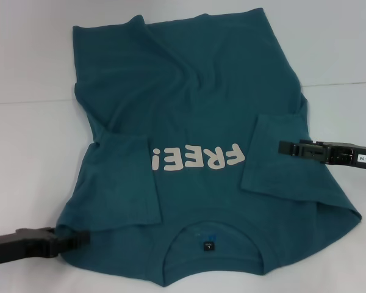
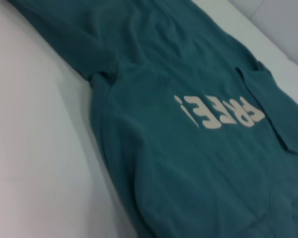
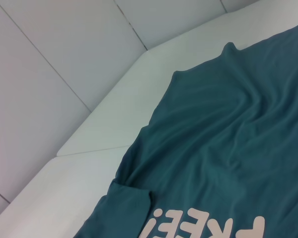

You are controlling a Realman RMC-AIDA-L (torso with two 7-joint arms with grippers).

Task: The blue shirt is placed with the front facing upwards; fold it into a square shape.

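- The blue shirt (image 1: 195, 110) lies print-up on the white surface (image 1: 30, 152), both sleeves folded inward.
- The left gripper (image 1: 79, 239) touches the shoulder edge; jaws' state unclear.
- The right gripper (image 1: 287, 147) rests over the opposite sleeve; jaws' state unclear.

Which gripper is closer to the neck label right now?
Left. The left gripper sits at the blue shirt's near shoulder corner, level with the neck label. The right gripper is farther away, over the folded-in right sleeve.

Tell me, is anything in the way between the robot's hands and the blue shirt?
No. The left gripper is right at the blue shirt by its near shoulder, and the right gripper reaches over a folded-in sleeve. Only the white table lies around it.
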